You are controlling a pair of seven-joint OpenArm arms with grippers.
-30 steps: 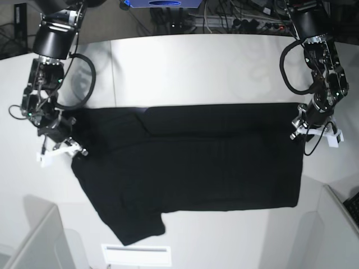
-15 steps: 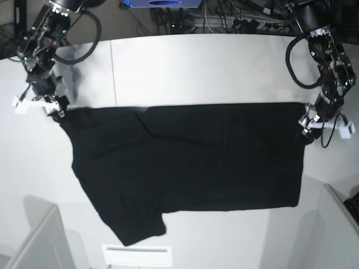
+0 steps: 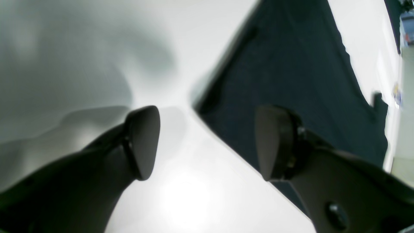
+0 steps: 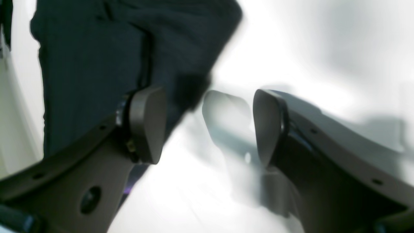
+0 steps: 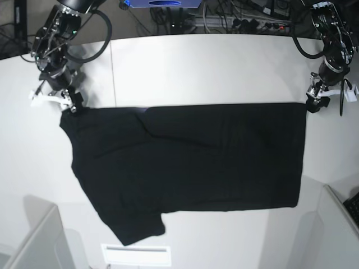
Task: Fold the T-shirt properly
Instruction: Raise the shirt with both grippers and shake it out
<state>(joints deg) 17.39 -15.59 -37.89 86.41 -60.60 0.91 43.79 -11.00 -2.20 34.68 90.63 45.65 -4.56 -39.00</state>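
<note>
We see a wide white table [image 5: 196, 61], and on it lies the big black short-sleeved cloth T-shirt [image 5: 190, 162], spread flat across the middle. One sleeve sticks out at the front, near the table's edge. No print shows, so we think the picture side may be face down.

The T-shirt looks soft, thin and light. We think it will bend and sag when lifted, and it may slide on the smooth table. The best places to hold it seem to be the two far corners, where the cloth edge is easy to pinch.

Our left gripper [image 3: 207, 142] hangs just past one far corner of the T-shirt. Its fingers are spread apart and hold nothing. Our right gripper [image 4: 208, 124] hangs just past the other far corner. Its fingers are spread apart too, with nothing between them.

Behind the table there are dark cables [image 5: 241, 22] and a blue box [image 5: 162, 3]. A small white label [image 5: 136, 255] sits at the front edge. Nothing lies on the T-shirt or blocks our way.
</note>
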